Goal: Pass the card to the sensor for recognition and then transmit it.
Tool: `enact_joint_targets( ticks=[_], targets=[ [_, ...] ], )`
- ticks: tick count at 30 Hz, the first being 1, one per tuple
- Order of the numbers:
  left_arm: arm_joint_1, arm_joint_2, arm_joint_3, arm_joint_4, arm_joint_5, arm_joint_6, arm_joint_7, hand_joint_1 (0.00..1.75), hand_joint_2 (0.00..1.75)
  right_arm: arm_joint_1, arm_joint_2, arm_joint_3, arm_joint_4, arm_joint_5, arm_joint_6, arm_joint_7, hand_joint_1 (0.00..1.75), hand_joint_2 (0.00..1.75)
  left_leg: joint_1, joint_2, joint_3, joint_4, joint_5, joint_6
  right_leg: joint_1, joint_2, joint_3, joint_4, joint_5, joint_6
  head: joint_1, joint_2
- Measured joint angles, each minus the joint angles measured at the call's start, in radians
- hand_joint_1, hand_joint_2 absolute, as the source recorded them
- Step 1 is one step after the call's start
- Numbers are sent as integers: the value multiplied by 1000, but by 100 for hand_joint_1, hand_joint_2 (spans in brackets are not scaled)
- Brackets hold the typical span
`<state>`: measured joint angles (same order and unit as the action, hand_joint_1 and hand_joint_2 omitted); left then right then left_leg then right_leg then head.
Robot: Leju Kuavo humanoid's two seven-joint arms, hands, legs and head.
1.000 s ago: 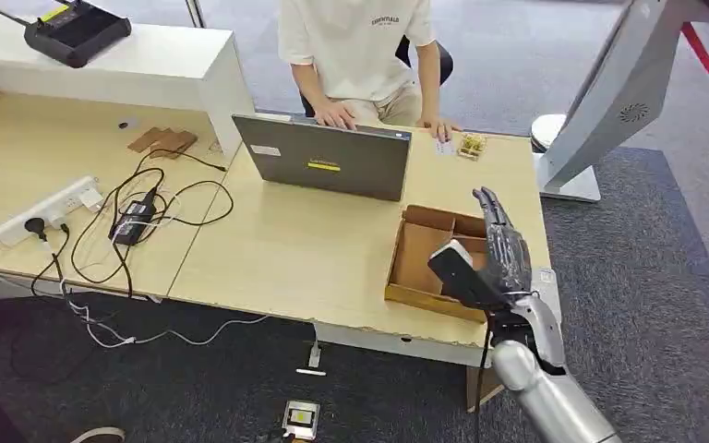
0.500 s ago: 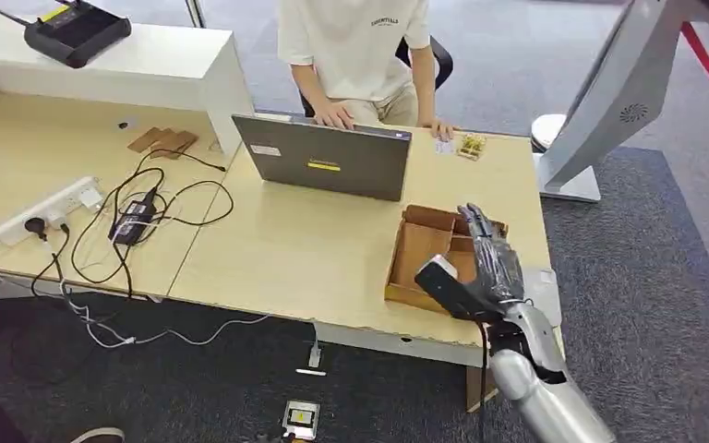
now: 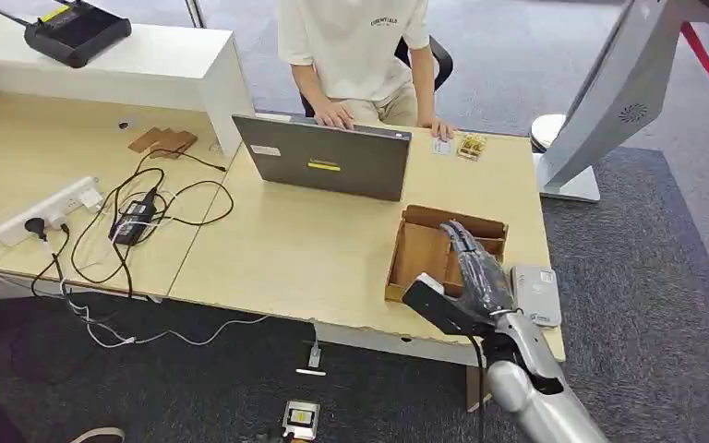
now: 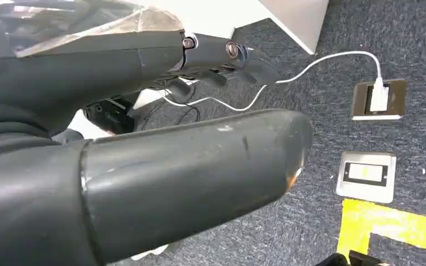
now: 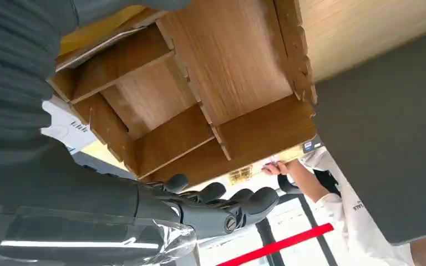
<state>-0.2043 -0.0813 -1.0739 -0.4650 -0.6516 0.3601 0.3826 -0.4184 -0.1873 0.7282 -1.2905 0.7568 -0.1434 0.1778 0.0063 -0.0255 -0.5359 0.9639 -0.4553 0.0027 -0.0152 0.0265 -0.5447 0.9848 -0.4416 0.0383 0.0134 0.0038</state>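
Head view: the right hand (image 3: 471,277) is held over the near right part of the desk (image 3: 305,249), above a compartmented cardboard box (image 3: 420,254). Its fingers are stretched forward over the box and its thumb is set apart to the side; nothing is seen between them. In the right wrist view the box compartments below the hand are seen from close by, and no card can be identified there with certainty.

A flat grey sensor (image 3: 535,293) lies on the desk just beside the box, on its right. 1 small white card-like piece (image 3: 442,146) lies at the far desk edge, near the hand of a seated person (image 3: 355,46) and well apart from the right hand. A laptop (image 3: 328,161) stands between the person and the box.

Left wrist view: the left hand (image 4: 116,122) hangs above dark carpet, fingers extended, thumb apart, nothing held. A floor socket (image 4: 366,174) is seen below.
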Motion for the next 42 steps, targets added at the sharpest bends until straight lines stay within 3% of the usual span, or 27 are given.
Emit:
enact_joint_targets(
  ticks=[25,37,42],
  targets=[
    [-1,0,0,0,-9,-14,1,0,0,43,-13,11,-17,41,29,18,0,175,0,0,0,0,0,0,0,0,0,0,0,0,0,0],
    [-1,0,0,-1,-10,-18,11,0,0,46,-20,4,18,158,16,105,0,175,0,0,0,0,0,0,0,0,0,0,0,0,0,0],
    [-2,0,0,-2,-13,-18,19,0,0,45,-23,-15,51,231,-17,174,0,175,0,0,0,0,0,0,0,0,0,0,0,0,0,0]
  ],
)
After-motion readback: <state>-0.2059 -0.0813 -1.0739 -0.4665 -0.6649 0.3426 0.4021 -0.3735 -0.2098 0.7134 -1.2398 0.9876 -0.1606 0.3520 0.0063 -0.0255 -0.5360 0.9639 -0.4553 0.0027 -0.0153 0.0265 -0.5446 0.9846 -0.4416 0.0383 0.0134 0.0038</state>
